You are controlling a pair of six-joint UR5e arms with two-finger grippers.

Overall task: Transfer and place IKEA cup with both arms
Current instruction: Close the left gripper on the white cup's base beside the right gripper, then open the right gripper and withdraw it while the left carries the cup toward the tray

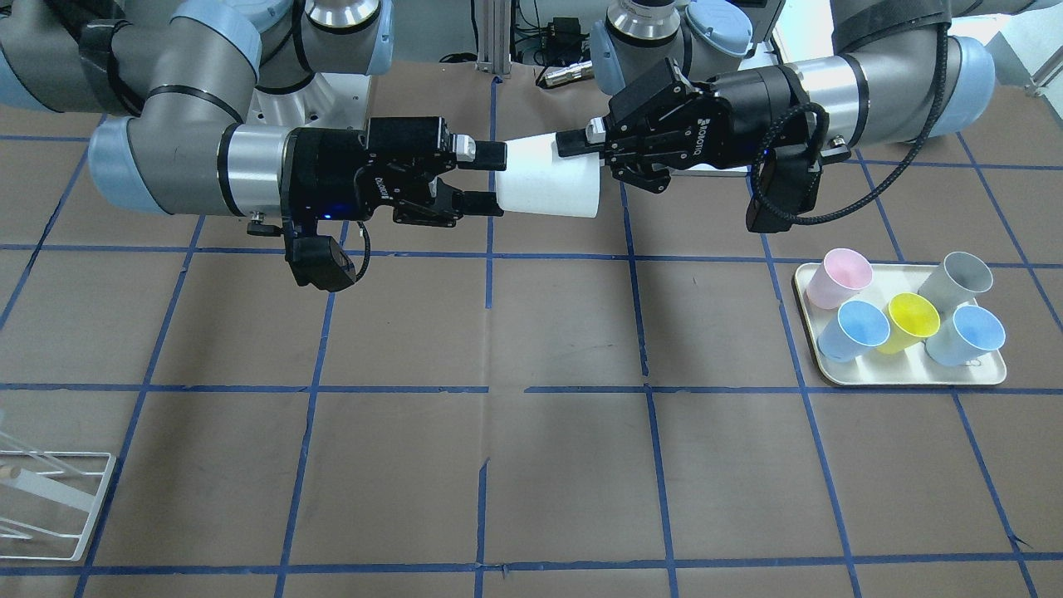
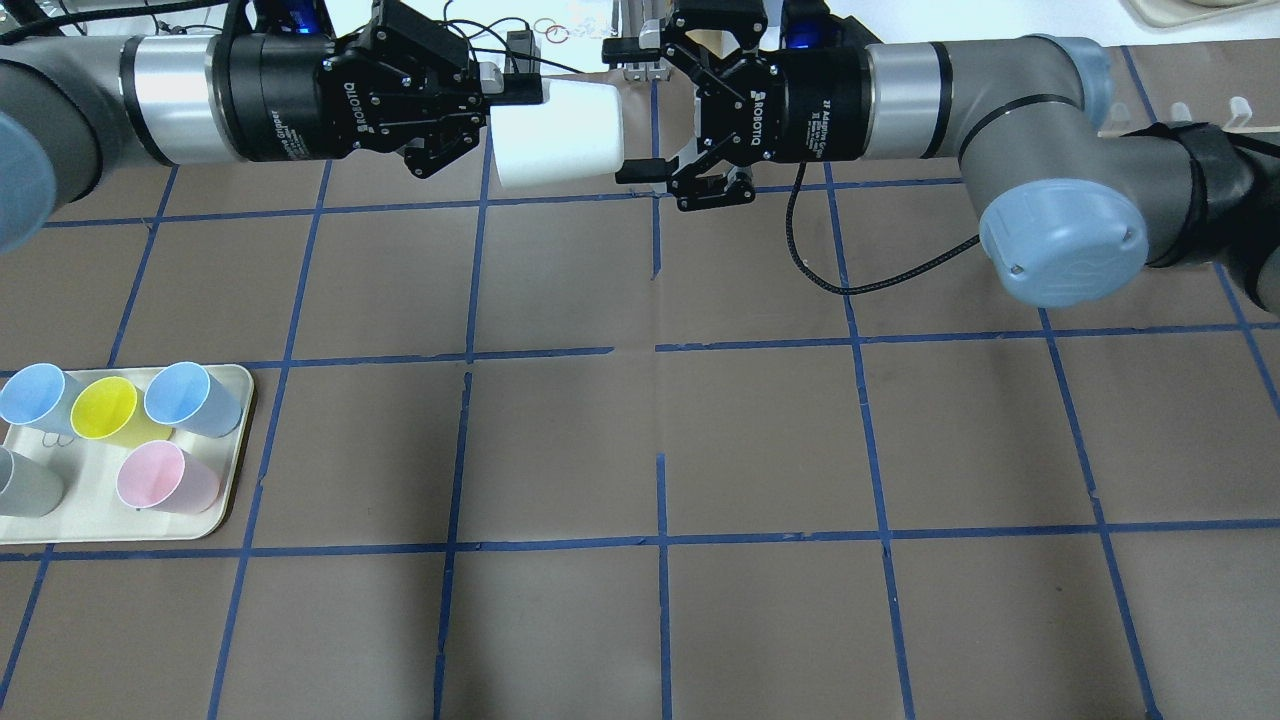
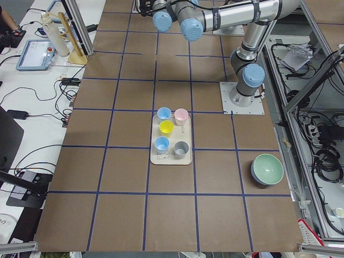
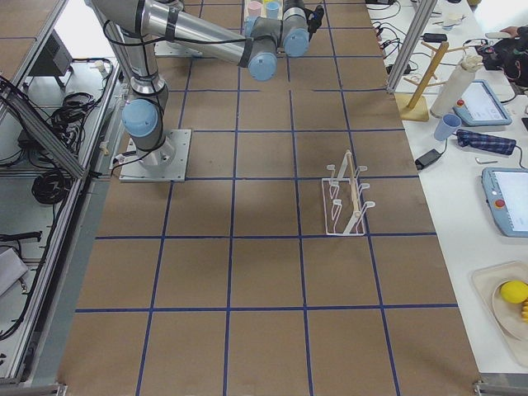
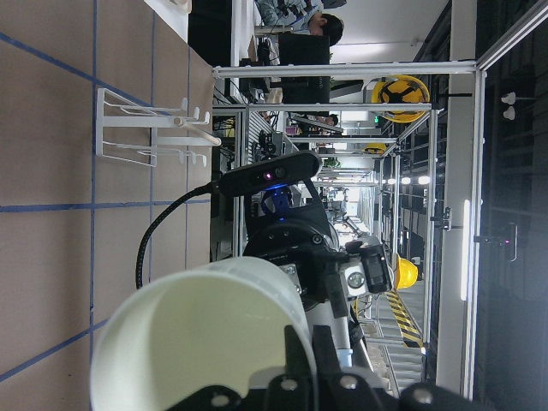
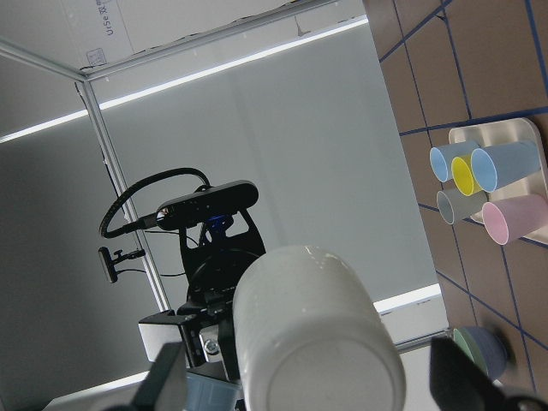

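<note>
The off-white IKEA cup (image 1: 548, 178) hangs on its side in the air between my two grippers, also in the overhead view (image 2: 555, 135). My left gripper (image 1: 577, 145) (image 2: 515, 95) is shut on the cup's rim wall, one finger inside the mouth, as the left wrist view shows at the cup (image 5: 205, 325). My right gripper (image 1: 490, 178) (image 2: 632, 110) is open, its fingers on either side of the cup's narrow base with a gap. The right wrist view shows the cup's base (image 6: 317, 342) between the spread fingers (image 6: 167, 381).
A cream tray (image 1: 901, 378) (image 2: 225, 500) on my left side holds pink, yellow, grey and two blue cups. A white wire rack (image 1: 50, 498) (image 4: 346, 202) stands on my right side. A green bowl (image 3: 267, 169) sits near the table's left end.
</note>
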